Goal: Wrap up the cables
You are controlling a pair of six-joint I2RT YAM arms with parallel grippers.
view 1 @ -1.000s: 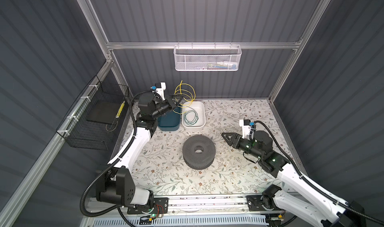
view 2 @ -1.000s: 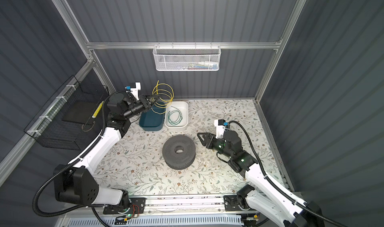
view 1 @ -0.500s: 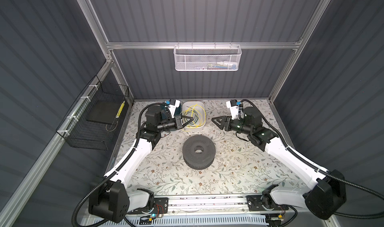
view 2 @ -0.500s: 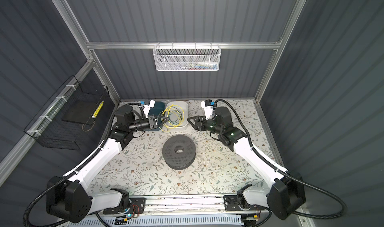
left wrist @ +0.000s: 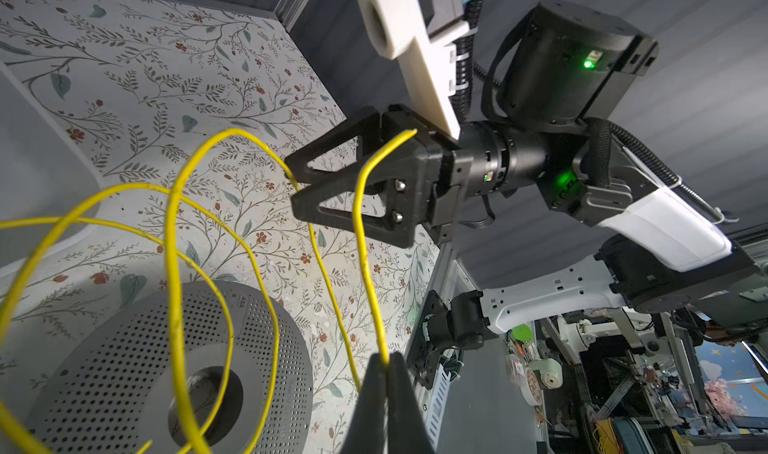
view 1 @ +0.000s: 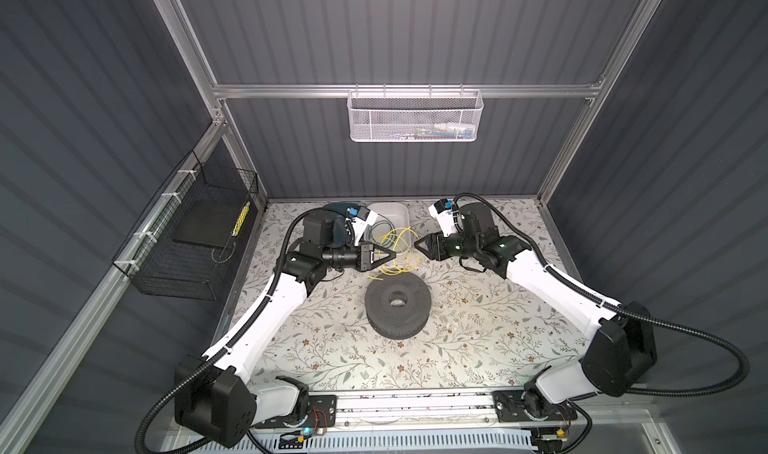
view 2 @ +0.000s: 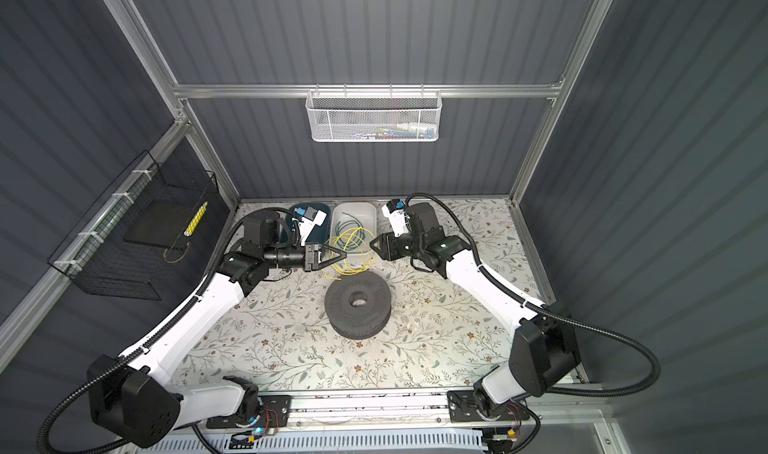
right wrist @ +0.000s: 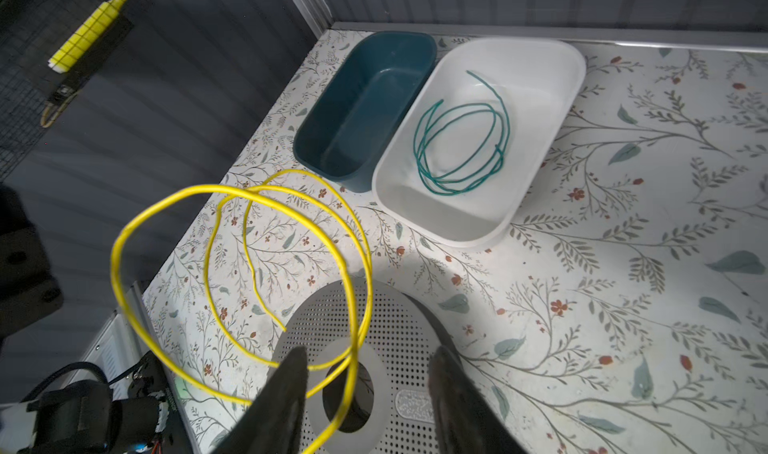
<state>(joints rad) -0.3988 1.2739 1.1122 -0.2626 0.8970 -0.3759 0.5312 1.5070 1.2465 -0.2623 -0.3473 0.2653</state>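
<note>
Looks like regrasp step: left gripper jaws clenched on yellow cable, coil hanging over spool far edge, right gripper jaws released around a strand; next probably needs right closing there.

- Thin bright yellow wire: lifted clear of the table, hanging in several loose, uneven loops, one strand pinched by the closed left gripper.
- Thin dark green wire: lying coiled flat in overlapping rings inside the white plastic tub, one end sticking out.
</note>
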